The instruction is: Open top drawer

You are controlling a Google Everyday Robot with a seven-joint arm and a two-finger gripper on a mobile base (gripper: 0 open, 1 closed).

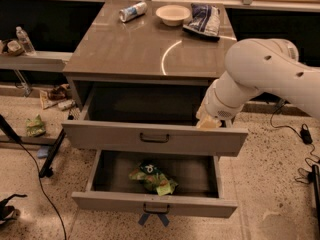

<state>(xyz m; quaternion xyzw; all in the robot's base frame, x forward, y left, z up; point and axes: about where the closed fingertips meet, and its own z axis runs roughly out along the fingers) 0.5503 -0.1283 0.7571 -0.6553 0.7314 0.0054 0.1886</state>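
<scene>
Clearly the top drawer (pixel 110 136) stands out; the gripper (pixel 209 122), grip unreadable, sits behind its front and should rise straight clear.

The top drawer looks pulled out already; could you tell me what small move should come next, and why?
Probably lift the gripper up and clear of the top drawer. Its front stands well out from the cabinet with the inside exposed, and the gripper sits just behind the front's right end, so little pulling seems left.
</scene>
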